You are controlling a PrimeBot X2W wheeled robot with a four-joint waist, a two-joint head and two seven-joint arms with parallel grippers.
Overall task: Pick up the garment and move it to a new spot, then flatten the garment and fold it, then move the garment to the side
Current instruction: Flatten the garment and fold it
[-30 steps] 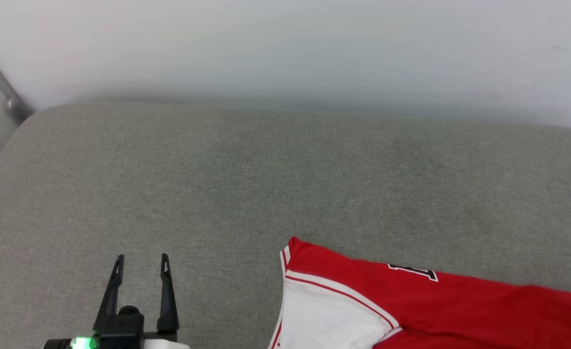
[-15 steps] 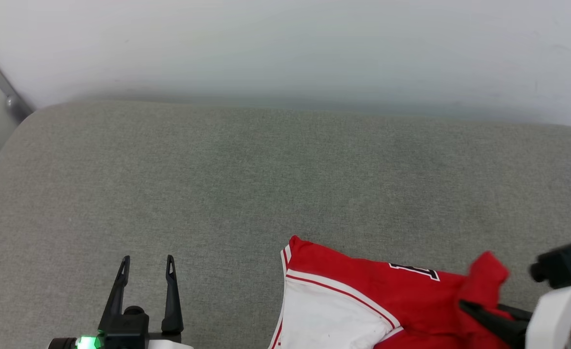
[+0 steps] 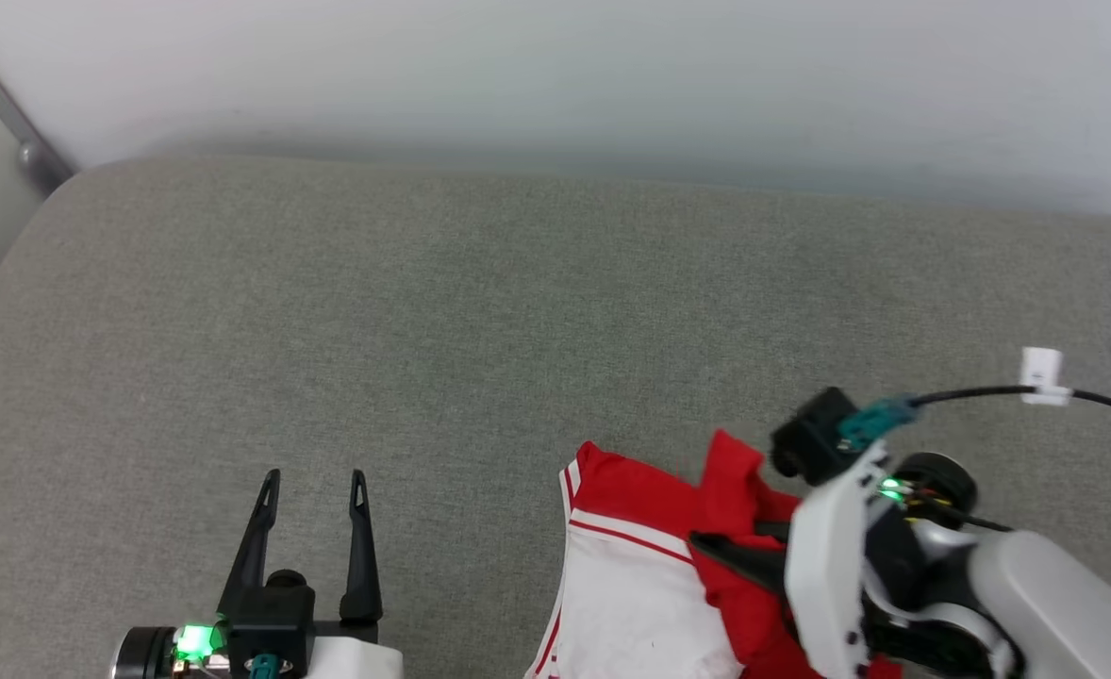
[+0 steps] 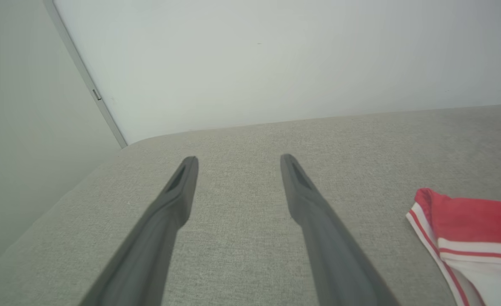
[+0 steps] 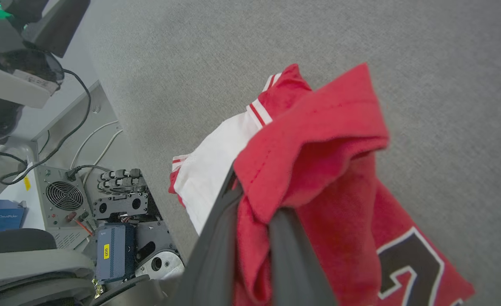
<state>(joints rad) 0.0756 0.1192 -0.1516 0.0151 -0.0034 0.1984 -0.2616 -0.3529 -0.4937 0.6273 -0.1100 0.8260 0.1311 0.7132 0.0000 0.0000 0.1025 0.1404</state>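
Here: garment (image 3: 631, 483) on grey cushion (image 3: 423, 311), white wall (image 3: 555, 75).

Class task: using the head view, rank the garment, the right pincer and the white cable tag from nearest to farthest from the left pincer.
1. The garment: just to the right of the open left pincer.
2. The right pincer: further right, shut on a red fold of the garment.
3. The white cable tag: far right, higher in the view.
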